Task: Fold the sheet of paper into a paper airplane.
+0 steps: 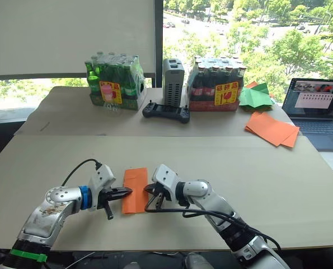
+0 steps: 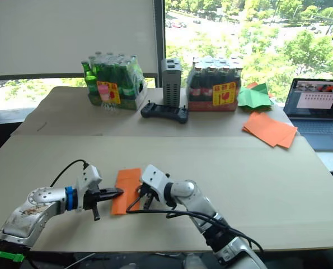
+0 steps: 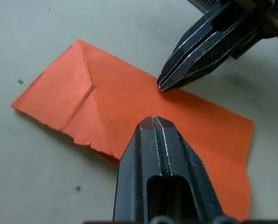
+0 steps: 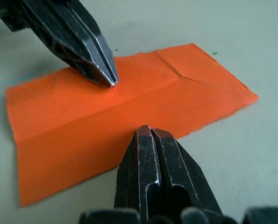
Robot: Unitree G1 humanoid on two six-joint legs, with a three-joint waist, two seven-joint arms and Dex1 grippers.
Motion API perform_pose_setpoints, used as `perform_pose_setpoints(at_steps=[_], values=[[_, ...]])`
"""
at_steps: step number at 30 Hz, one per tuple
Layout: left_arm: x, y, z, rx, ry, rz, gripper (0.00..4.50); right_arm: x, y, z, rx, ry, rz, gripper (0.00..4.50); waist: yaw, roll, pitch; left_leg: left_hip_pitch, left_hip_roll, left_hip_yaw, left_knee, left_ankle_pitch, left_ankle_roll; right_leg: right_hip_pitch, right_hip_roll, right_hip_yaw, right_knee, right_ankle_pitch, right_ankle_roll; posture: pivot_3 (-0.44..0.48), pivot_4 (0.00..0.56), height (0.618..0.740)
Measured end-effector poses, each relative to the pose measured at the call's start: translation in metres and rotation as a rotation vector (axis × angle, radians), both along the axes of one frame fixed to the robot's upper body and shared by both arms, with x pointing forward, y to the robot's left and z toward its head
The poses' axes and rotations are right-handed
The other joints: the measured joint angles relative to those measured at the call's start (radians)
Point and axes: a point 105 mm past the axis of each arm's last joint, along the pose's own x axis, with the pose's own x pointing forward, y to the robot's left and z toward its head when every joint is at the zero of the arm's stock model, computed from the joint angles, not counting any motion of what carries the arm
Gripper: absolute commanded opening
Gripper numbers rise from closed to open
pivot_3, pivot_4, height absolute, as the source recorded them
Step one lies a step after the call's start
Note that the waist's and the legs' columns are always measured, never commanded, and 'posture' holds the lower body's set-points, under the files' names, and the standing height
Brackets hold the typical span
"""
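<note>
The sheet of paper (image 1: 135,180) is bright orange and lies flat on the near table as a narrow folded rectangle, with a long crease and diagonal creases at its far end (image 3: 78,100). My left gripper (image 1: 128,191) is shut, its tip pressing on the paper's left side. From the right comes my right gripper (image 1: 149,189), also shut, with its tip at the paper's right edge. In the wrist views the two tips (image 3: 153,121) (image 4: 149,130) face each other across the paper. The paper airplane is out of view.
On the far table stand two shrink-wrapped bottle packs (image 1: 115,84) (image 1: 216,84), a grey box (image 1: 173,74) and a black controller (image 1: 166,112). At the back right lie a pile of orange sheets (image 1: 272,129), a green paper shape (image 1: 256,96) and a laptop (image 1: 314,106).
</note>
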Motion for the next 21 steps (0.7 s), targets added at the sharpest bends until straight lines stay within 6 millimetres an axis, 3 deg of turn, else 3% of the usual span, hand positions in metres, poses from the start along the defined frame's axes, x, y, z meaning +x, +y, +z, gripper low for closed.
perform_pose_setpoints(at_steps=[7, 12, 21], values=[[0.000, -0.004, -0.002, 0.043, -0.067, -0.044, 0.00, 0.007, 0.007, 0.015, 0.073, 0.019, 0.026, 0.05, 0.001, 0.000, 0.000, 0.000, 0.000, 0.000, 0.000, 0.000, 0.000, 0.000, -0.001, 0.000, 0.000, 0.000, 0.000, 0.000, 0.150, 0.733], [-0.001, -0.004, -0.002, 0.046, -0.072, -0.046, 0.00, 0.019, 0.007, 0.001, 0.008, 0.042, 0.027, 0.05, 0.000, 0.000, 0.000, 0.000, 0.000, 0.000, 0.000, 0.000, 0.000, 0.000, -0.001, 0.000, 0.000, 0.000, 0.000, 0.000, 0.150, 0.733], [-0.002, -0.005, -0.002, 0.053, -0.073, -0.054, 0.00, 0.048, 0.015, 0.002, 0.008, 0.008, 0.002, 0.05, -0.003, 0.000, 0.000, 0.002, 0.000, 0.000, 0.000, 0.000, 0.000, 0.001, 0.000, 0.000, 0.001, 0.000, 0.000, 0.000, 0.150, 0.733]])
